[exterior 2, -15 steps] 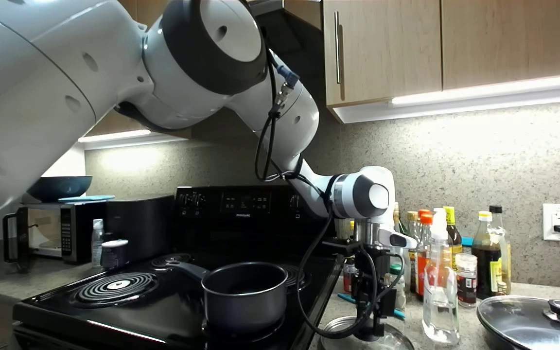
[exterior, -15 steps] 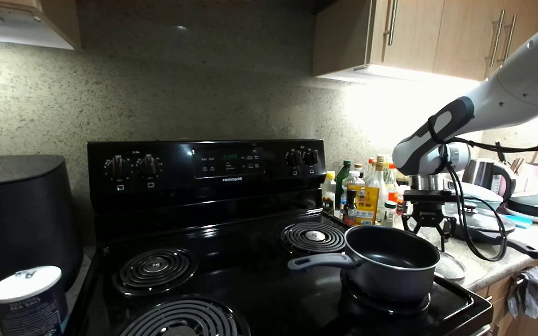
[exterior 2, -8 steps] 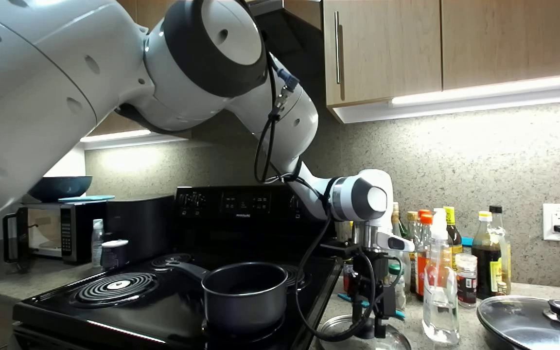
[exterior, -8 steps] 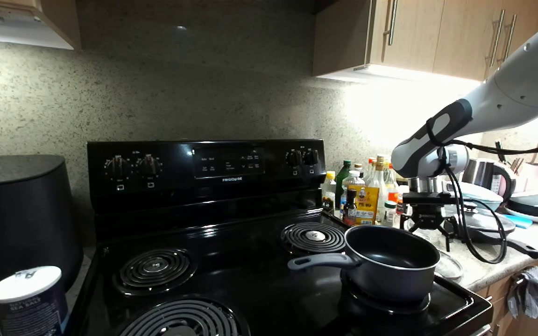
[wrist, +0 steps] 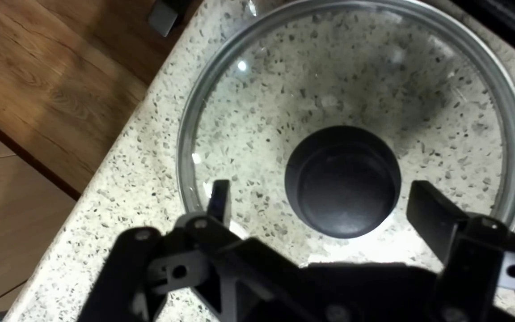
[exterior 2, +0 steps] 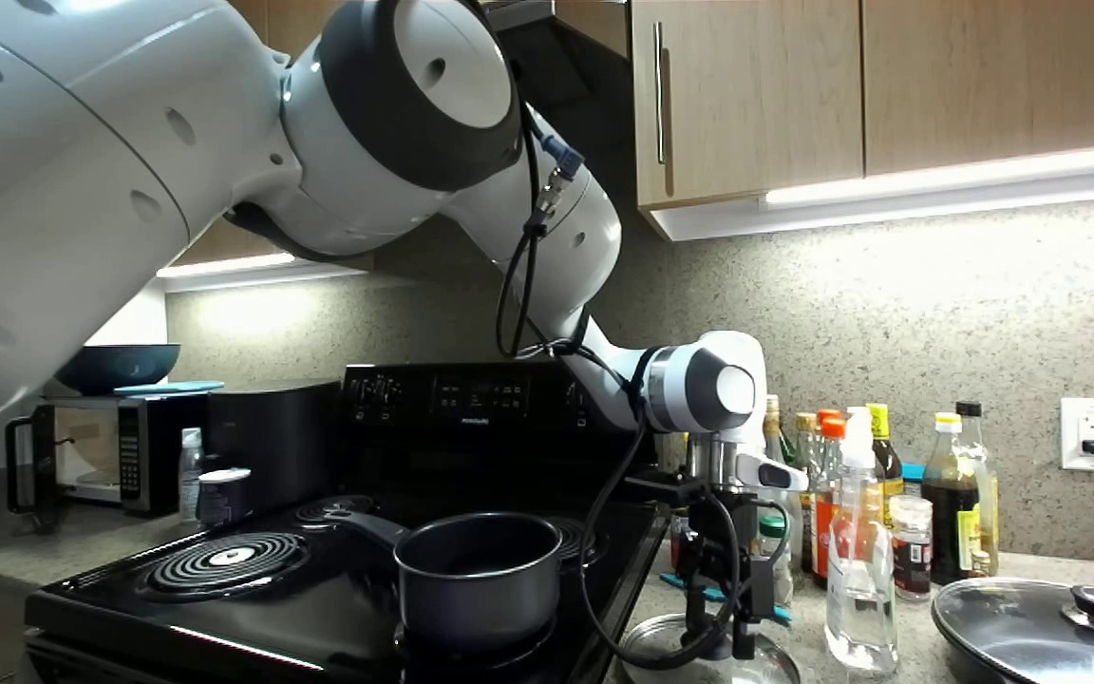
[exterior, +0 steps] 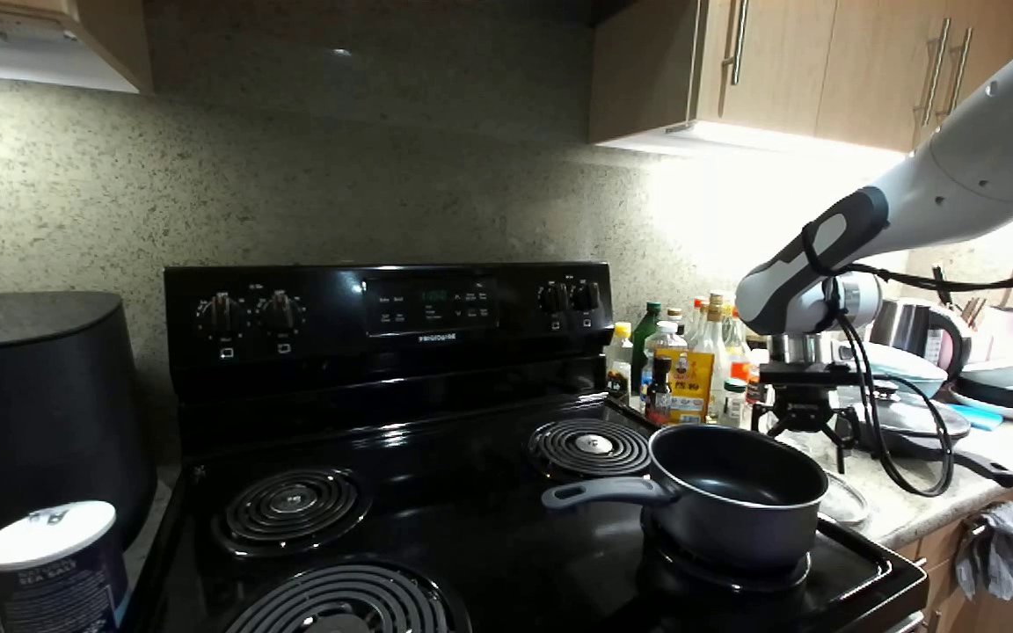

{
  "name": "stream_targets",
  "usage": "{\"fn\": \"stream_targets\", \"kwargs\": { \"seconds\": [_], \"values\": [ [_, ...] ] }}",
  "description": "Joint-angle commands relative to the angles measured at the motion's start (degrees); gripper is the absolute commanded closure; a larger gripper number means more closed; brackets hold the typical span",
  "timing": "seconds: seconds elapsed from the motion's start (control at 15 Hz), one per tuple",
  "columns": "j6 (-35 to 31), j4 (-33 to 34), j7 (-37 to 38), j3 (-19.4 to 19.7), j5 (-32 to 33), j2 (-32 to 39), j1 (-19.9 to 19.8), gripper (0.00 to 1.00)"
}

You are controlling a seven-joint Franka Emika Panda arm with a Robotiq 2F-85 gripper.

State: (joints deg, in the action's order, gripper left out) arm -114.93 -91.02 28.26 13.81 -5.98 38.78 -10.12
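Though the stove bears the pot, we find the pot uncovered. On the adjoining counter the lid lies flat, unlifted. Over it we see the gripper, holding nothing; we judge the reach made, the grip not. Around it we note a slack cable, a possible snag, and a spray bottle close by. The fingers stand wide apart, one either side of the knob, with no obstruction seen between them and it.
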Motion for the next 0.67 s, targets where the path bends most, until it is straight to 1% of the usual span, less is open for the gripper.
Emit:
{"fn": "stream_targets", "kwargs": {
  "seconds": [0.0,0.13,0.2,0.47,0.6],
  "values": [
    [0.57,-1.36,-0.21,0.23,0.36,-0.43,-0.13,0.0],
    [1.36,-0.79,-0.29,0.04,-0.13,-0.37,-0.42,0.0],
    [0.54,0.22,-0.03,0.05,0.01,0.1,-0.23,0.0],
    [0.54,0.37,-0.03,0.05,0.01,0.15,-0.23,0.0],
    [-1.07,-1.57,-0.03,0.55,1.87,-0.16,0.93,0.0]
  ]
}}
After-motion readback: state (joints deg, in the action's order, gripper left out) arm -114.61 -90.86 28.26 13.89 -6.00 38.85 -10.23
